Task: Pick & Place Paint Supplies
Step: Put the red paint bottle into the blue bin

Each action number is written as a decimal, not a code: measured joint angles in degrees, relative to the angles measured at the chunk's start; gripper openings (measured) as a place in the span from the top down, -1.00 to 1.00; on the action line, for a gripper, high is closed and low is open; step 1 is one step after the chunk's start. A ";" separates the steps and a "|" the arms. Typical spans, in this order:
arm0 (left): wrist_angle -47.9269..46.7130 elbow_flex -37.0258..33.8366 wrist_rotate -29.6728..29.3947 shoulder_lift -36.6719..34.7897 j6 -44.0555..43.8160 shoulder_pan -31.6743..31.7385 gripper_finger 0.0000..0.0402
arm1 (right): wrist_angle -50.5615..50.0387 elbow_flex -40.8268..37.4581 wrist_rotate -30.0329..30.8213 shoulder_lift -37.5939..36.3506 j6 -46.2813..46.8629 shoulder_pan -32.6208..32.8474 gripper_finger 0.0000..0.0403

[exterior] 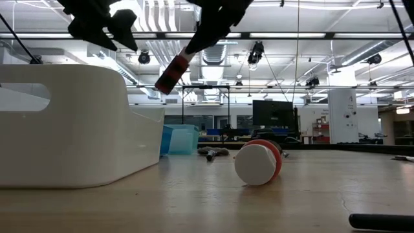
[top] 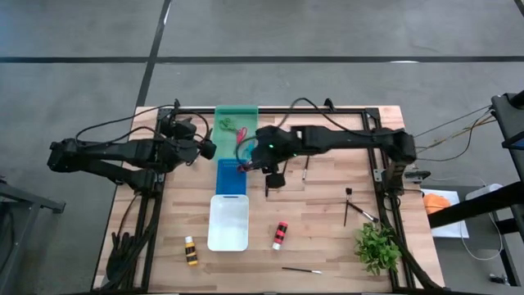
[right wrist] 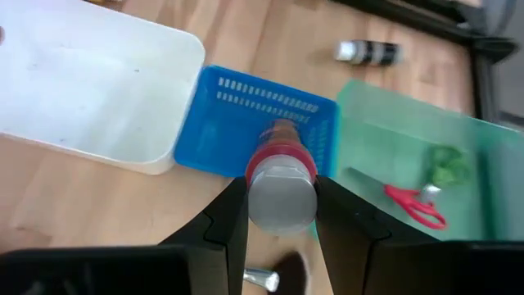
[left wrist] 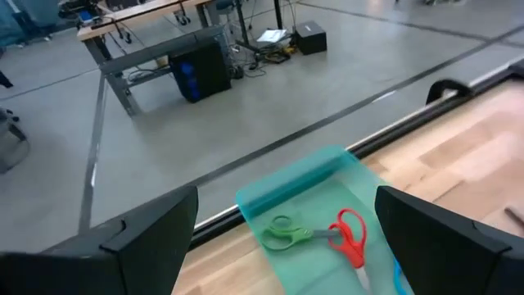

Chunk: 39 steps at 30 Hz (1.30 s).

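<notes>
Above the blue tray (top: 232,176), near the table's centre, the right gripper (right wrist: 281,215) holds a red-banded paint bottle (right wrist: 281,184) between its fingers, cap end toward the wrist camera and body pointing down at the tray's perforated floor. Held like that, off the surface, the bottle looks lined up for a drop into the blue tray, so I judge this the carrying-to-place step. At twelve o'clock from it, the green tray (top: 236,124) already holds green-handled scissors (left wrist: 285,234) and red-handled scissors (left wrist: 351,235), as if tools are sorted by tray. At six o'clock sits the white tray (top: 228,221), with nothing visible in it. The left gripper (top: 205,150) waits at nine o'clock from the trays, fingers spread wide and holding nothing. Other supplies lie loose on the wood: a second red-banded bottle (top: 280,235), a yellow-banded bottle (top: 191,251), and brushes (top: 301,270) toward four o'clock.
</notes>
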 joint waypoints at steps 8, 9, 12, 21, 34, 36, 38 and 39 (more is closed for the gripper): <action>-0.76 -3.16 -2.16 0.00 3.90 0.22 -0.90 | -10.65 13.14 -1.59 10.04 -3.73 -0.55 0.47; -0.75 -3.49 -2.23 0.00 3.96 0.22 -0.90 | -11.99 15.04 -1.61 11.28 -4.36 -0.57 0.47; -1.18 -4.00 -2.40 0.00 4.05 0.22 -0.90 | -15.46 20.46 -1.59 14.31 -5.97 -0.60 0.47; -2.28 -4.51 -1.50 0.00 4.14 0.22 -0.90 | -25.16 34.84 -2.55 23.10 -10.61 -0.72 0.47; -3.49 -5.27 0.51 0.00 3.95 0.22 -0.90 | -25.35 36.74 -4.29 25.94 -12.60 -2.58 0.47; -3.55 -6.09 0.55 0.00 3.97 0.22 -0.90 | -25.10 36.74 -4.50 25.89 -12.76 -2.73 0.47; -3.76 -6.86 0.54 0.00 3.97 0.22 -0.90 | -24.42 36.74 -4.74 25.89 -12.88 -2.91 0.47; -3.75 -7.22 0.52 0.00 3.97 0.22 -0.90 | -24.32 36.74 -5.21 25.89 -12.92 -3.11 0.47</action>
